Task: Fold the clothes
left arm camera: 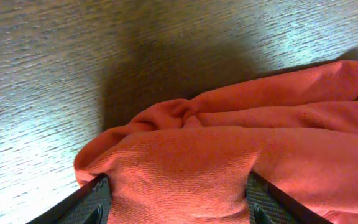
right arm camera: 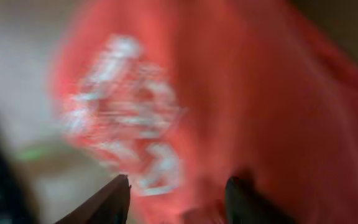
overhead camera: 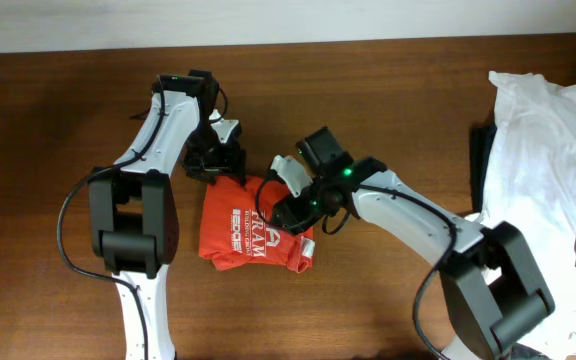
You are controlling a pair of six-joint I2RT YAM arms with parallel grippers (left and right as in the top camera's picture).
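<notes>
Shirt, orange-red, lies folded mid-table, white "FRAM" print facing up. White T-shirts are heaped at the far right edge. Left gripper sits at the shirt's upper-left corner, fingers apart, with bunched cloth between them. Right gripper is over the shirt's upper-right edge. That wrist view is blurred, so I cannot tell whether it grips.

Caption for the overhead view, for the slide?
Left gripper and right gripper over a partly folded orange-red T-shirt, FRAM print up, wooden table; white T-shirts at right.
</notes>
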